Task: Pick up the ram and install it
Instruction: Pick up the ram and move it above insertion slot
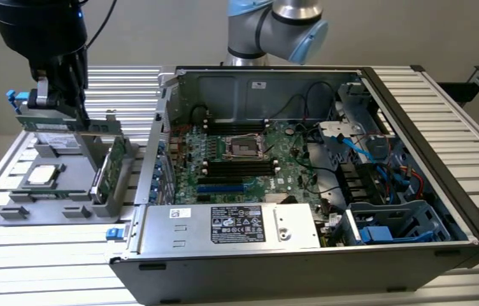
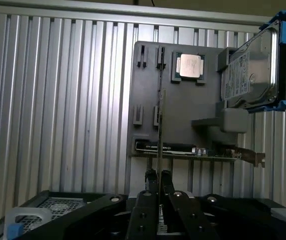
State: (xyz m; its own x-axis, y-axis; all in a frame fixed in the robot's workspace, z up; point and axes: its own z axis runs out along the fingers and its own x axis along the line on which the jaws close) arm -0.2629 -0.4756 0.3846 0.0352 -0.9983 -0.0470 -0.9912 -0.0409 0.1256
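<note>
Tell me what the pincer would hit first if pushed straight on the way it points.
Probably the gray fixture tray: the pincer, shut on the ram, points at it, and the ram's far edge would likely land there first, though depth is unclear.

pincer (image 1: 63, 112) clamps ram (image 1: 35, 122) | above grey tray (image 1: 12, 217) | beside open computer case (image 1: 265, 275)

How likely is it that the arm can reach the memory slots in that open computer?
Probably yes. The case lies open on top, the black memory slots sit uncovered, and cables run beside them, not across. The gripper holds the ram over the tray.
</note>
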